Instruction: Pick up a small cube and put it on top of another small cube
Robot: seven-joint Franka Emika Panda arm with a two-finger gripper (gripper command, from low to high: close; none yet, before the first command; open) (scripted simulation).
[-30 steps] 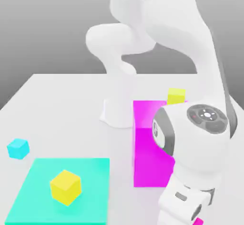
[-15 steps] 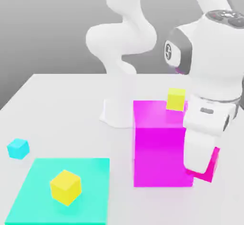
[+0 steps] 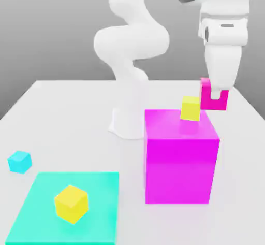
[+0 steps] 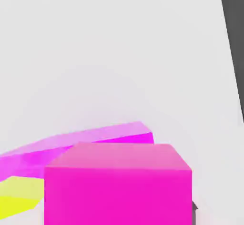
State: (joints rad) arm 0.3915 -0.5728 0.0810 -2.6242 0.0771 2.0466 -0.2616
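Note:
High at the exterior view's right, my gripper (image 3: 216, 90) is shut on a small magenta cube (image 3: 212, 101), held in the air. The cube hangs just to the right of a small yellow cube (image 3: 190, 108) and slightly above it. That yellow cube rests on the far right part of the top of a big magenta block (image 3: 178, 161). In the hand view the held magenta cube (image 4: 118, 186) looms close, with the block's top (image 4: 71, 145) and the yellow cube (image 4: 19, 198) beyond it.
A second small yellow cube (image 3: 71, 203) sits on a flat teal plate (image 3: 98, 187) at the front left. A small cyan cube (image 3: 19, 161) lies on the white table (image 3: 67, 114) left of it. The arm's base (image 3: 127, 122) stands behind the block.
The arm has risen from low at the block's front right to high above its far right corner, lifting the small magenta cube off the table with it.

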